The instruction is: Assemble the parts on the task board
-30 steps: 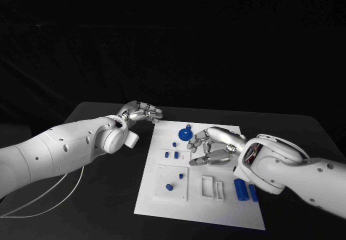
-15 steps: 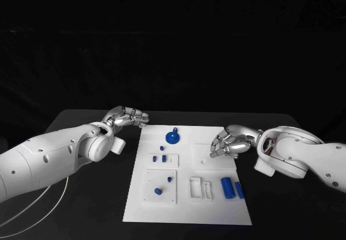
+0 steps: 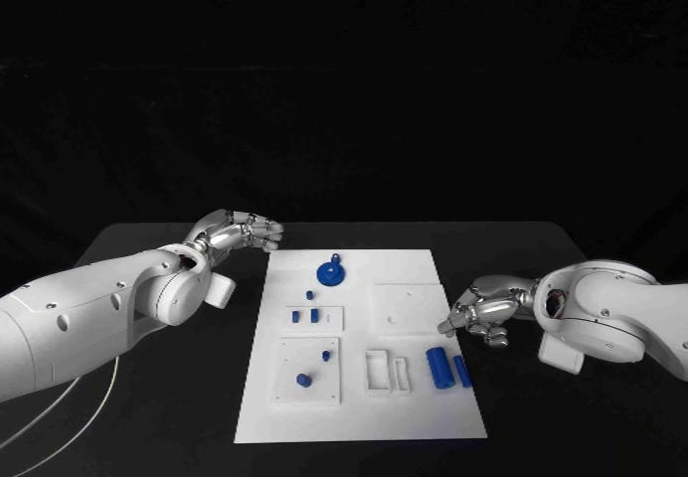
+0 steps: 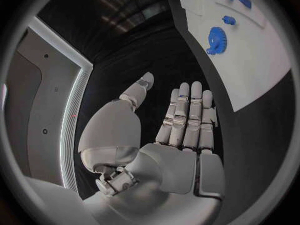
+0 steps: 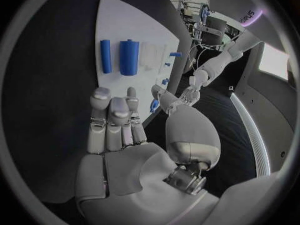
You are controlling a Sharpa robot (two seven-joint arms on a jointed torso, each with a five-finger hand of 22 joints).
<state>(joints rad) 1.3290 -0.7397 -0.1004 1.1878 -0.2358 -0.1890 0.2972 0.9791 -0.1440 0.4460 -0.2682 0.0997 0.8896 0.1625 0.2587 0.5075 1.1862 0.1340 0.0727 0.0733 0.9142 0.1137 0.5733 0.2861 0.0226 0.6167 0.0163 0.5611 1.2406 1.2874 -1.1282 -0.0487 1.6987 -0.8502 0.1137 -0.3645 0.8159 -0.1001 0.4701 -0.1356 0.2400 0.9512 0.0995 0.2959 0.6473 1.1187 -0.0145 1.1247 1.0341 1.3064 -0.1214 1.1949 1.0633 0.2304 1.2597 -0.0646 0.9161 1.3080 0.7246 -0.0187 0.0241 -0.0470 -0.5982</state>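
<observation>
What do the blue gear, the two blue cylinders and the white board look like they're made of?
Blue gear: probably moulded or printed plastic, matte, uniform colour with no shine. Two blue cylinders: likely the same plastic, with a faint sheen along their length. Task board: flat white plate, matte, possibly plastic or painted sheet; the pictures leave that open.

text: none legible | labels: none | numbers: none | signs: none
</observation>
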